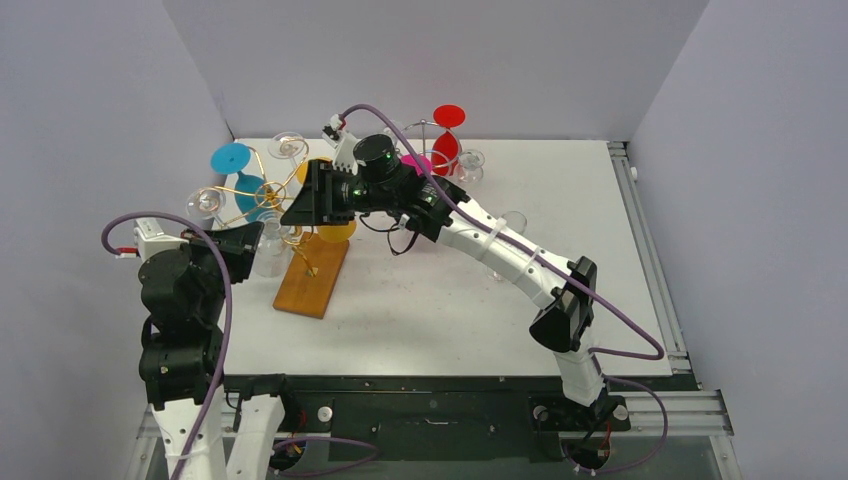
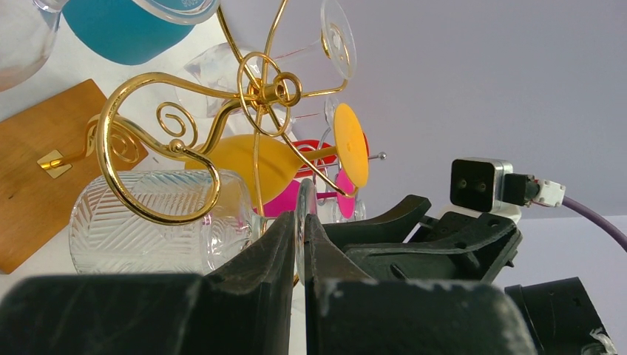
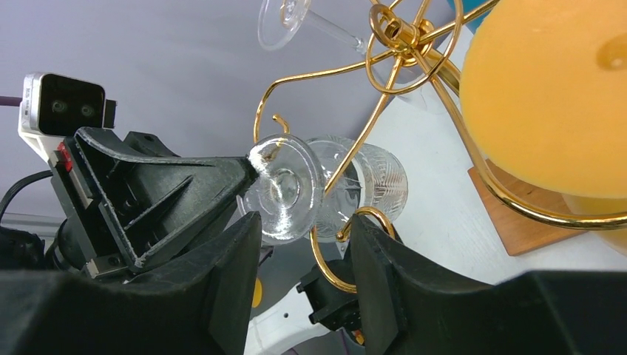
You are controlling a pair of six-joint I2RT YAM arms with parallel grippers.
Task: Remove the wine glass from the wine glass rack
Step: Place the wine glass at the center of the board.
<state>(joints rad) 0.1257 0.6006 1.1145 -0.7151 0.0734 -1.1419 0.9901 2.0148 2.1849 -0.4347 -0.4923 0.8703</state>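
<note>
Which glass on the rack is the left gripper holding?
The clear etched glass; the left gripper pinches its foot. The teal glass and yellow glass hang ungripped.

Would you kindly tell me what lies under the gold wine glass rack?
A brown wooden board lies under the gold rack, on the white table. The yellow glass covers its far end.
</note>
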